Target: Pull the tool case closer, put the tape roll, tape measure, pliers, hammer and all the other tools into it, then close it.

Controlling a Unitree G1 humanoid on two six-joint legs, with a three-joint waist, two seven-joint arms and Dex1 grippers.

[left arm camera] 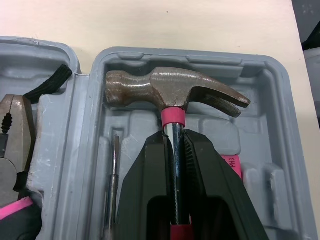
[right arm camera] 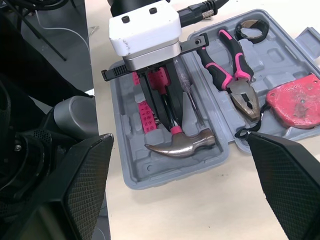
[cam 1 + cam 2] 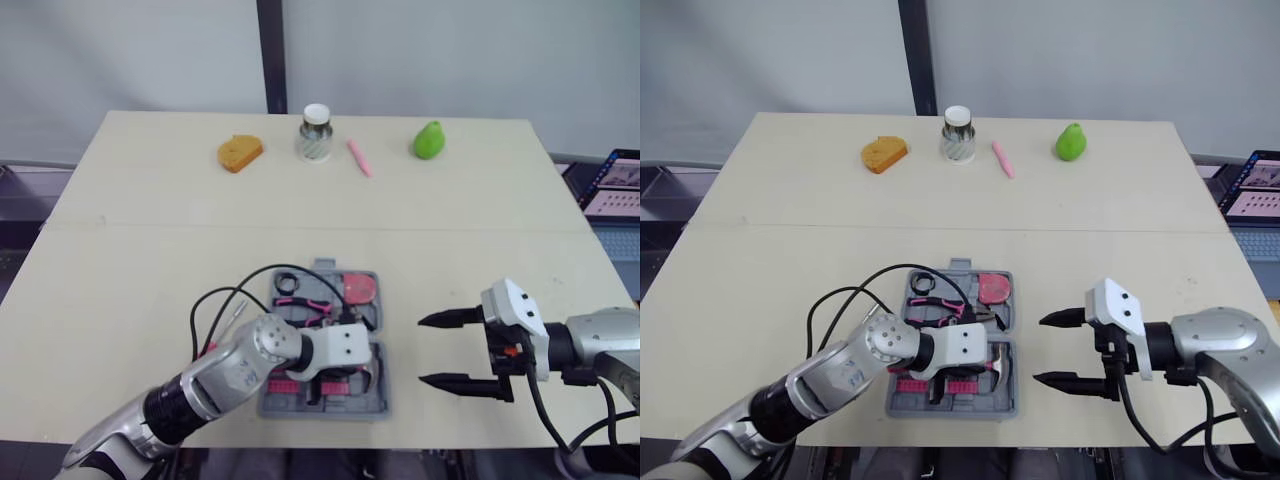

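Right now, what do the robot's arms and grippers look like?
The left arm and right arm are silver with black joint sections and looping black cables. The left gripper and right gripper each have a boxy white housing and two tapered black fingers.

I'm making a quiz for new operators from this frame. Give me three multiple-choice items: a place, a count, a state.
1. Where does the head of the hammer lie? A) on the floor B) inside the tool case C) on a shelf
2. How many things stand along the far edge of the table? A) two B) four C) six
3. How is the right gripper? A) open, empty B) shut, empty C) shut on a tool
Answers: 1 B, the left gripper holds its shaft over the case's grey moulding; 2 B, orange piece, jar, pink stick, green pear; 3 A, its fingers stand spread beside the case.
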